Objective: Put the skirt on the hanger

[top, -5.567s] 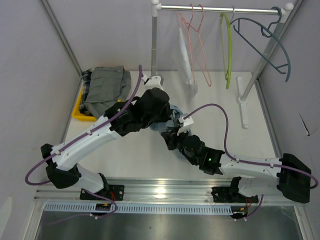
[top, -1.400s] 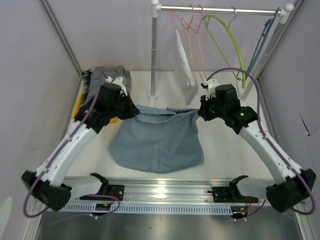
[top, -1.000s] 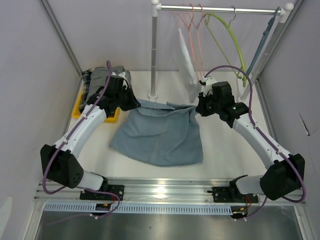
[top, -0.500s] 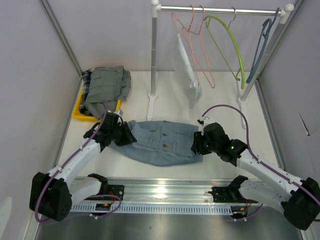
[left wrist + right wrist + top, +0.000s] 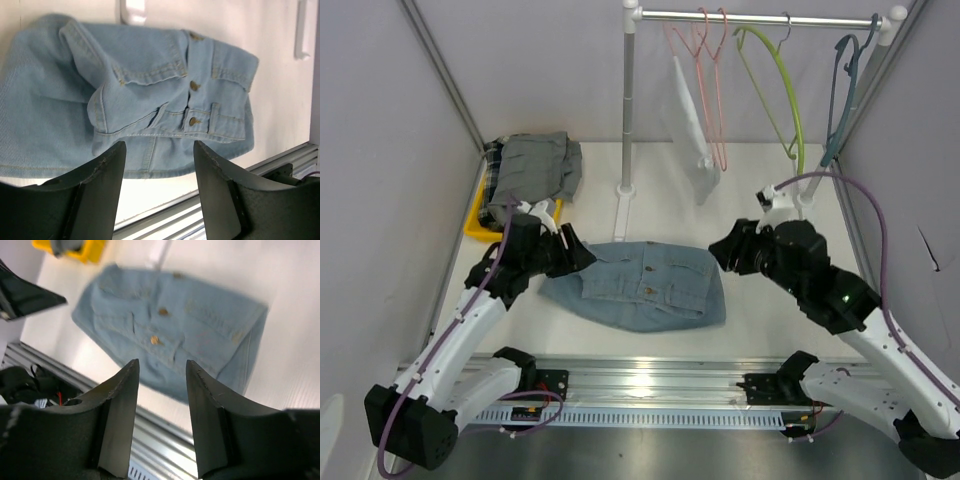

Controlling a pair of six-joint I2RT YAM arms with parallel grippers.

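Two empty, parted units: left gripper [image 5: 157, 150] and right gripper [image 5: 161, 372] flank flat skirt [image 5: 642, 285]; laying-out seemingly done, next fetch hanger [image 5: 692, 130] beyond them.

Matt denim skirt [image 5: 650, 285], smooth white table [image 5: 750, 190]

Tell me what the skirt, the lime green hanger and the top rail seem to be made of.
Skirt: light blue denim, matte; twill ribbing, tan topstitching and brassy buttons show.
Lime green hanger: probably plastic or plastic-coated wire; smooth, evenly coloured, slight gloss.
Top rail: metal, likely steel or aluminium; silvery tube with a bright sheen.
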